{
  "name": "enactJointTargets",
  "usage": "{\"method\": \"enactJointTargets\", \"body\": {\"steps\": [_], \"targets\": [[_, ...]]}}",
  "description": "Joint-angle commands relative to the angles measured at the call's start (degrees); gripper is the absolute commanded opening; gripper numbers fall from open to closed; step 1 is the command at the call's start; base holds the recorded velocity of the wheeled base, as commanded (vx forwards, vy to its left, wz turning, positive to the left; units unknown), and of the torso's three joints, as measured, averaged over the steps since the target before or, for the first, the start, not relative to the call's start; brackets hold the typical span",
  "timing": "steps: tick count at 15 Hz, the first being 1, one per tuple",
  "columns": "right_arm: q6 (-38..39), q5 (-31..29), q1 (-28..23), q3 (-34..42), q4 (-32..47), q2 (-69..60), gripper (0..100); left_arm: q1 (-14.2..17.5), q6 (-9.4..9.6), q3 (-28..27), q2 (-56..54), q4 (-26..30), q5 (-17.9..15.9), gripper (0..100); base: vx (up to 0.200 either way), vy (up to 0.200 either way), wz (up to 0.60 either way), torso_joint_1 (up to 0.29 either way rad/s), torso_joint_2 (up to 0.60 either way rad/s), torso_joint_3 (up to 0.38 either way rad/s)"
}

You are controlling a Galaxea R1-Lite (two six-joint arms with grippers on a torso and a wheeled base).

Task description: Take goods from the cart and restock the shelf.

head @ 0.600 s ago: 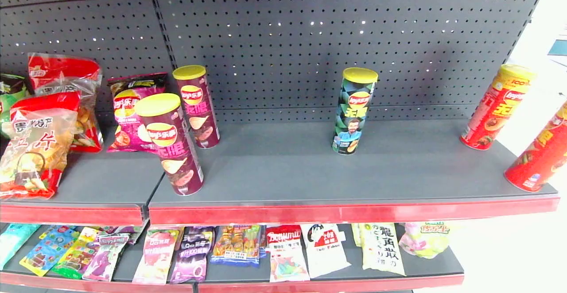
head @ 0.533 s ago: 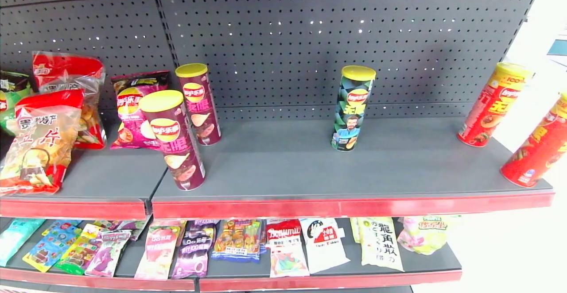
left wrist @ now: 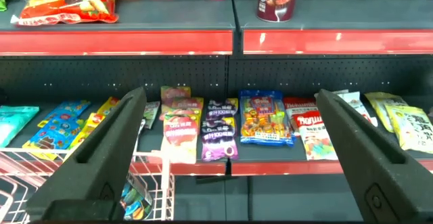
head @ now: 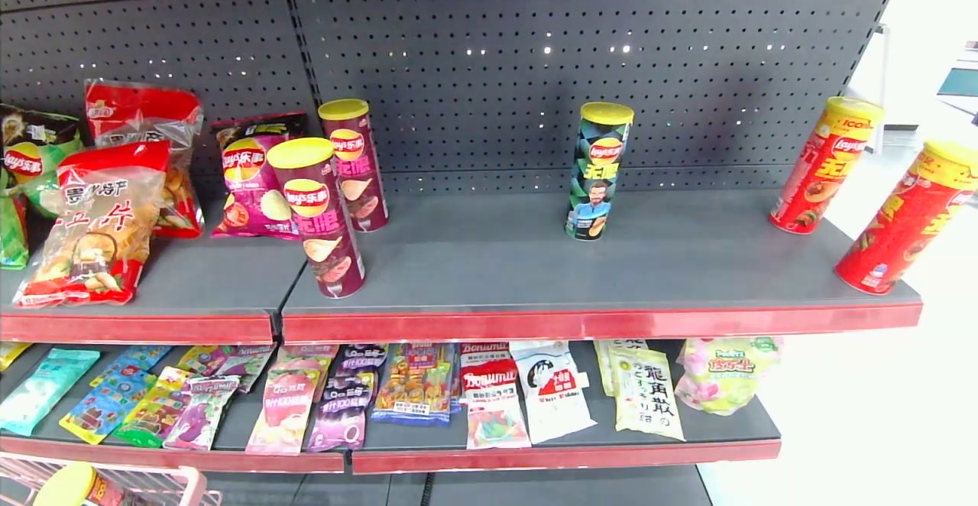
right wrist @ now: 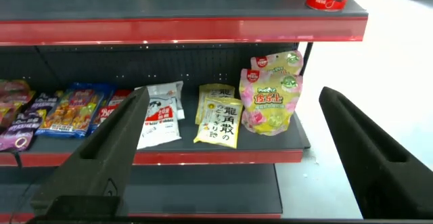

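Observation:
The upper shelf point(head: 535, 322) is grey with a red front edge. On it stand two maroon chip cans point(head: 317, 215), a dark green can point(head: 597, 170) and two red cans point(head: 825, 162) at the right end. In the bottom left corner shows a pink cart point(head: 164, 483) with a yellow-lidded can point(head: 65, 487) in it. My left gripper point(left wrist: 230, 163) is open and empty, facing the lower shelf point(left wrist: 270, 166) with the cart's wire rim point(left wrist: 152, 183) below it. Facing that shelf's right end, my right gripper point(right wrist: 230, 156) is open with nothing in it.
Snack bags point(head: 99, 223) fill the upper shelf's left end. Flat candy and snack packets point(head: 489, 391) lie in a row on the lower shelf. The upper shelf has bare stretches on both sides of the green can. White floor point(right wrist: 379, 102) lies right of the shelving.
The whole head picture has shifted: the shelves sit higher and smaller, and the cart's corner with a can has come into view. The goods on the shelves have not moved.

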Motion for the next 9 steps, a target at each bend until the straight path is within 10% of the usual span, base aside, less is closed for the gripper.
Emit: {"method": "enactJointTargets", "body": {"steps": [1, 9], "targets": [[-0.1, 0.0, 0.0, 0.0, 0.1, 0.0, 100, 0.0, 0.00, 0.0, 0.0, 0.0, 0.0, 100, 0.000, 0.000, 0.00, 0.000, 0.00, 0.000], [-0.2, 0.2, 0.0, 0.0, 0.0, 0.0, 100, 0.0, 0.00, 0.0, 0.0, 0.0, 0.0, 100, 0.000, 0.000, 0.52, 0.000, 0.00, -0.002]]}}
